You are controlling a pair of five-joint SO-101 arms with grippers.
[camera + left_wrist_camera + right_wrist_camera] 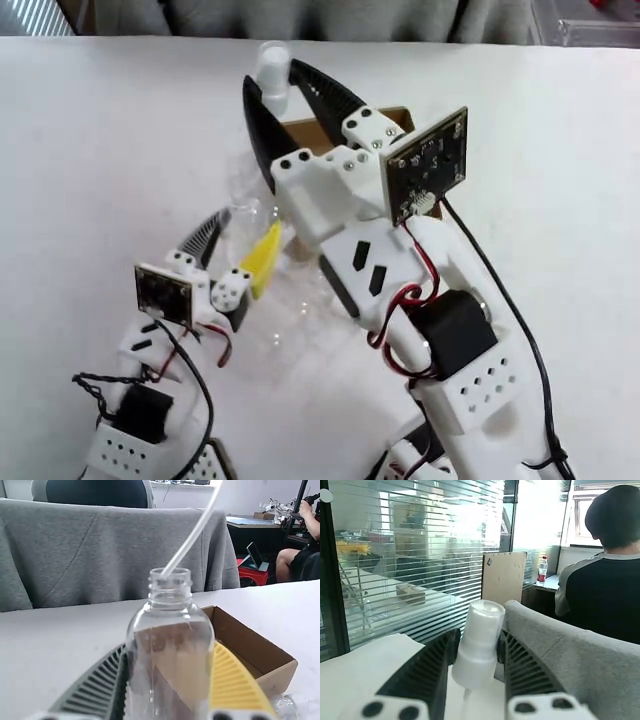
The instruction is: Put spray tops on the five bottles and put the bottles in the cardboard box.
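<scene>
Spray top [479, 645], white, is pinched between the two black fingers of the right end effector [479, 635], which is closed snugly on its sides; its thin dip tube [192, 532] hangs down from it and slants into the open neck of a clear bottle [170, 645]. In the high view the right end effector [272, 75] is raised above the far part of the bench [100, 130], with the top's white cap showing between its fingertips.

The bottle stands upright and uncapped, gripped around its body by the left end effector [170, 650]; the grey ribbed finger presses one side and the yellow ribbed finger the other, the jaws open only as wide as the bottle. From above, the left end effector [248, 225] sits toward the near side of the bench, just beside the right arm.

The cardboard box [280, 672] lies on the bench just behind and to one side of the held bottle; it is open at the top, and what shows of its inside is bare; in the high view its brown edge [303, 130] shows beneath the right arm. Part of another clear plastic item [286, 703], probably a bottle, lies on the bench close to the box's near corner; a chair draped in grey cloth [100, 550] stands past the far edge of the bench.
</scene>
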